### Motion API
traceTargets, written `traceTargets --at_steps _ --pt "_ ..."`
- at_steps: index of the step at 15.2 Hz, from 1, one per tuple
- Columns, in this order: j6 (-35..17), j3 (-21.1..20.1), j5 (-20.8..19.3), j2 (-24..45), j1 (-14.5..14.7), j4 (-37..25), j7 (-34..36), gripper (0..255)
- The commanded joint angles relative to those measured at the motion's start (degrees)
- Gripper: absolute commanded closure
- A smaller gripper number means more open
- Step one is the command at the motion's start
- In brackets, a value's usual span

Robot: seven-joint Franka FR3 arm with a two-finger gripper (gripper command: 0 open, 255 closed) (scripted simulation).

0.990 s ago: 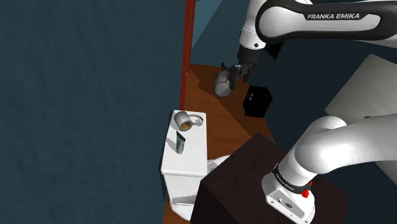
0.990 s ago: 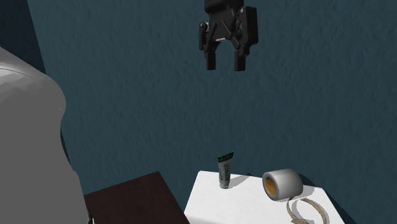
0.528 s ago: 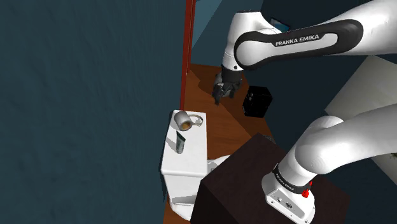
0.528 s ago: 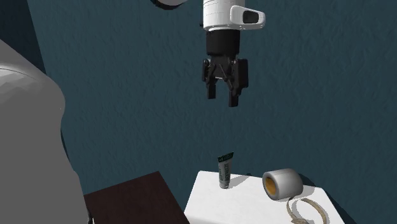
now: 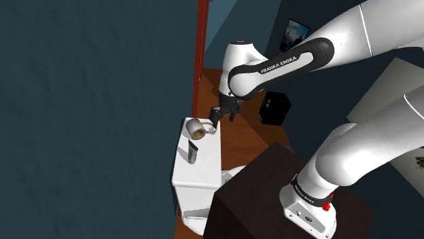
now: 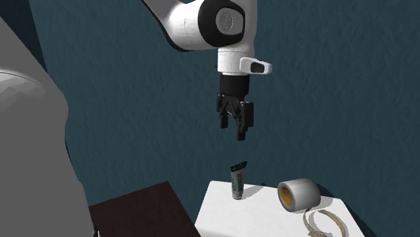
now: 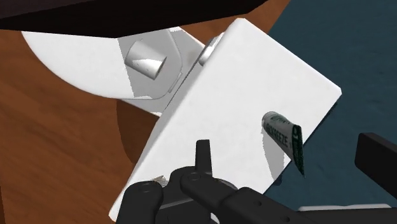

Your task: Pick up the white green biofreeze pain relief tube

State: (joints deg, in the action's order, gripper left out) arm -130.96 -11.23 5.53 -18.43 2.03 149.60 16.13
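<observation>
Got the all-black two-finger gripper (image 6: 233, 128) hanging well above the white flat rectangular slab top (image 6: 256, 214), fingers (image 7: 202, 158) spread wide, nothing clasped, aimed roughly down at it. Found the small grey-and-dark-green squeeze tube (image 6: 237, 182) standing on that slab, at one end, close to the edge, well apart from the gripper. Also spotted a pale grey roll with a yellowish core (image 6: 298, 194) lying on its side toward the slab's other end, plus a loop of thin cord (image 6: 323, 222) just beside, trailing on the slab too.

Reading the tube's long axis as vertical: flat crimped end up, cap end down on the slab. Guessing light, soft-walled, a bit slick, and dead easy to tip with a nudge. Would grab around the middle of the body, pads on the two broad faces, not up on the thin crimp. Would squeeze gently as well, to avoid crushing or squirting sideways out of the pads. Worth staying clear of the roll on the way down.
</observation>
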Motion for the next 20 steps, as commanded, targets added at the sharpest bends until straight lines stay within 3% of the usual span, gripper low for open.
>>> traceTargets --at_steps 1,8,13,20 --pt "-3.8 -1.1 0.3 4.7 0.2 -0.9 2.3 0" --pt "-15.8 -3.6 -1.3 21.4 0.8 -5.4 10.2 0" --pt "-22.2 -3.1 -4.0 33.4 2.7 -10.8 16.1 0" --pt "-27.1 -1.7 -5.9 39.1 3.8 -11.5 17.2 0"
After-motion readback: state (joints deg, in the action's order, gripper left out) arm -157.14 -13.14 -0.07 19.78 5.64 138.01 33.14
